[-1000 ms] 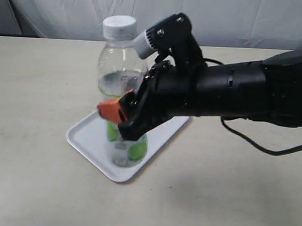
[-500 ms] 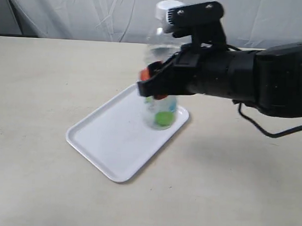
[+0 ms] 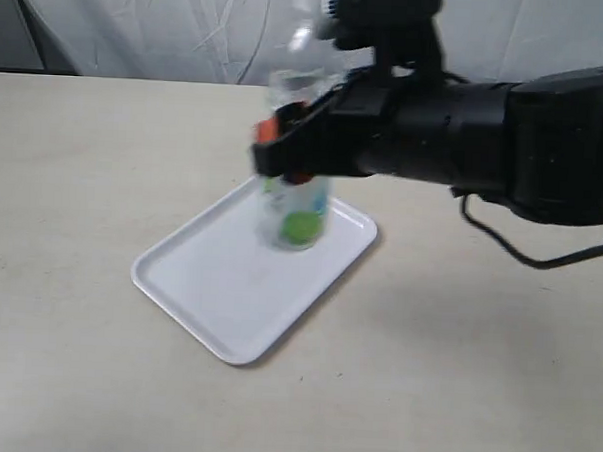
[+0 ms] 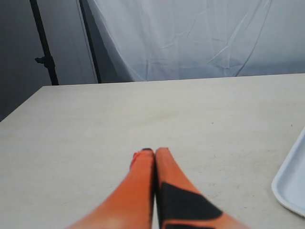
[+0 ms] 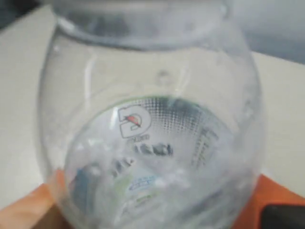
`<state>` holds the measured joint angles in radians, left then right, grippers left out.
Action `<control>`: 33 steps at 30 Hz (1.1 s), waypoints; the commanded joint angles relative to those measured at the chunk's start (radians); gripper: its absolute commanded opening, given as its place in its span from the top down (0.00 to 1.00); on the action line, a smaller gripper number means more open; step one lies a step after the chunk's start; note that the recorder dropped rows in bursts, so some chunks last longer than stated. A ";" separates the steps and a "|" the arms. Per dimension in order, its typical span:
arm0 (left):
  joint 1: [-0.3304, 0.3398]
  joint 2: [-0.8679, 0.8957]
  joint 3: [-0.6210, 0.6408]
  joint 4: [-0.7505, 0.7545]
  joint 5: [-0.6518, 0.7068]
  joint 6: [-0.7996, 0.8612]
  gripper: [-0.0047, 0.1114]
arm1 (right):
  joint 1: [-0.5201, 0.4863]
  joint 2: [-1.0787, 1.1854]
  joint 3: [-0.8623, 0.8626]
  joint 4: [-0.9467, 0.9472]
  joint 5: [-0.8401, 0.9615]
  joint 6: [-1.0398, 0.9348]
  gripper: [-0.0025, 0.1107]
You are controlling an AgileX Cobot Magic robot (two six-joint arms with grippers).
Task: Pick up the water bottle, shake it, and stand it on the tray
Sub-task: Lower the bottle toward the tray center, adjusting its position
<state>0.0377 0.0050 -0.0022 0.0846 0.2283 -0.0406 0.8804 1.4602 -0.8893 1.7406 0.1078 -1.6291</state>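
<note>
The right pincer grasps the blurred water bottle upright over the tray; the left pincer is clenched, empty.

Beige tabletop spans scene, matte, faint specks and scuffs. White wrinkled cloth backdrop hangs along far edge. Dark grey patch at far left, beside cloth. Left wrist view: two black stand poles beyond table edge, small clamp knob on one.
</note>
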 commanded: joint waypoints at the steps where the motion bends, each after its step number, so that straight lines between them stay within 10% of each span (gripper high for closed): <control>1: 0.000 -0.005 0.002 -0.001 -0.003 -0.004 0.96 | 0.043 0.004 -0.023 -0.077 0.268 -0.105 0.99; 7: 0.000 -0.005 0.002 -0.001 -0.003 -0.004 0.96 | 0.050 -0.001 -0.024 0.004 -0.514 -0.030 0.99; 16: 0.000 -0.005 0.002 -0.001 -0.003 -0.004 0.96 | 0.058 0.052 -0.049 -0.013 0.386 -0.042 0.99; 27: 0.000 -0.005 0.002 0.001 -0.003 -0.004 0.96 | 0.058 0.070 -0.049 0.004 -0.383 -0.026 0.99; 33: 0.000 -0.005 0.002 0.001 -0.003 -0.004 0.96 | 0.058 0.076 -0.049 0.004 0.095 -0.029 0.99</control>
<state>0.0377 0.0050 -0.0022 0.0846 0.2283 -0.0406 0.9298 1.5418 -0.9276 1.7532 -0.0927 -1.6519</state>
